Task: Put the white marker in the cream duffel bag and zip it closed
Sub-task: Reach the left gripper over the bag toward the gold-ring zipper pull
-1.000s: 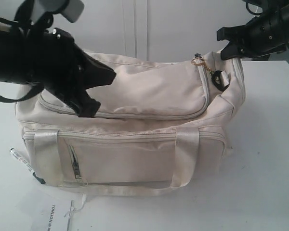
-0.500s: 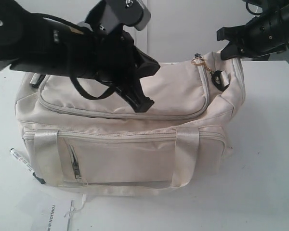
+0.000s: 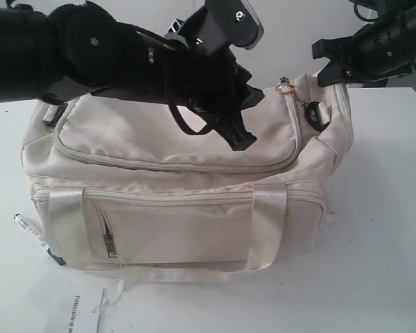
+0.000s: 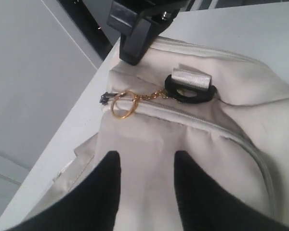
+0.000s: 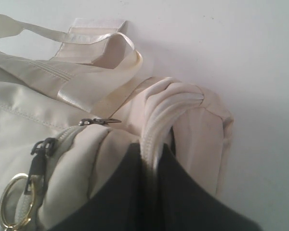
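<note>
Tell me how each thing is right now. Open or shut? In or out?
cream duffel bag: sitting on the table, top flap looks zipped shut.
white marker: lying on the table beside the bag, not inside it.
gold zipper ring: resting at the zipper's end, untouched.
left hand: open, empty, over the flap and near the ring.
right hand: shut, pinching the bag's end edge.

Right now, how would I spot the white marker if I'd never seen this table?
Find the cream duffel bag in the middle of the table. By its lower left corner in the exterior view lies the white marker: a slim black-tipped stick, unlike the flat printed paper sheet nearby.
</note>
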### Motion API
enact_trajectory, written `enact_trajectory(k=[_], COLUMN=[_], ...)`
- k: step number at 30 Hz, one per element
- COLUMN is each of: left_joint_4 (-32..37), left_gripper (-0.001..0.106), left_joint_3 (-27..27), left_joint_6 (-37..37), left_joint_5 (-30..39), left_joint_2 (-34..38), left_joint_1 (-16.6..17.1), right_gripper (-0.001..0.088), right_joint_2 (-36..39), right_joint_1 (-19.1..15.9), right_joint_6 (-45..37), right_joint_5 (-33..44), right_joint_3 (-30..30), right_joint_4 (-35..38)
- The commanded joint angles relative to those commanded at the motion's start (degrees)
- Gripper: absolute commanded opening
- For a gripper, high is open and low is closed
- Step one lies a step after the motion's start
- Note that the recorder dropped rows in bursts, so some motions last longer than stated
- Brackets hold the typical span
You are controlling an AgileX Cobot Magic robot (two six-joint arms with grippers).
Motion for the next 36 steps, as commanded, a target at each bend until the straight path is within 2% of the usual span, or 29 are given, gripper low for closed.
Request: enact_trajectory(k=[4,7,12,18,27,36], left_joint_4=[4.02,3.95,3.95,3.32,3.32,3.32], left_gripper=[0.055,0.058,0.058,0.058,0.058,0.058], left_joint_3=[-2.42,-4.48,-8.15,-11.80,-12.96,-12.96], left_joint_6=[0.00,-0.54,-6.57,-8.30,-8.61,-8.61], left_joint_5=[-2.43,-2.43,-2.63,-2.34,-4.35,-11.44], left_joint_2=[3.14,4.97,8.05,11.59,14.81,17.29], left_joint_1=[-1.30,-1.69,-1.69,-1.69,-1.69,-1.69], right_gripper=[0.0000,0.0000,0.0000,0.0000,0.0000,0.0000], right_joint_2=[0.00,0.00,0.00,0.00,0.00,0.00], right_joint_1=[0.00,0.00,0.00,0.00,0.00,0.00], right_joint_6=[0.00,0.00,0.00,0.00,0.00,0.00], right_joint_5=[-0.14,-0.25,-0.25,-0.25,-0.25,-0.25], right_joint_3=[0.00,0.00,0.00,0.00,0.00,0.00], right_joint_4=[0.00,0.00,0.00,0.00,0.00,0.00])
